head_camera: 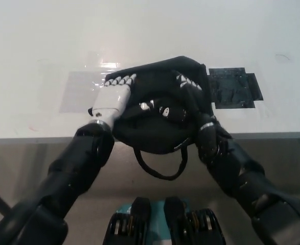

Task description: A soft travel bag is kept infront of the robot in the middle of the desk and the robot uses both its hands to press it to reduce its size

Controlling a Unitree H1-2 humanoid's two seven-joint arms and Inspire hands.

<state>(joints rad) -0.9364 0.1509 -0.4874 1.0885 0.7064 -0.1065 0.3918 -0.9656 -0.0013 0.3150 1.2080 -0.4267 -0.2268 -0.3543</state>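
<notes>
A black soft travel bag (160, 125) lies at the white desk's (150, 35) front edge, its lower part bulging over the edge and a strap loop (160, 166) hanging below. My white left hand (112, 96) lies flat on the bag's left side, fingers stretched toward its top. My black right hand (190, 94) presses on the bag's right side, fingers spread over the fabric and hard to tell apart from it. Neither hand grips anything.
A black taped patch (234, 88) lies on the desk just right of the bag. A clear plastic sheet (78, 91) lies to the bag's left. The desk's front edge (37, 139) runs across the picture below both hands.
</notes>
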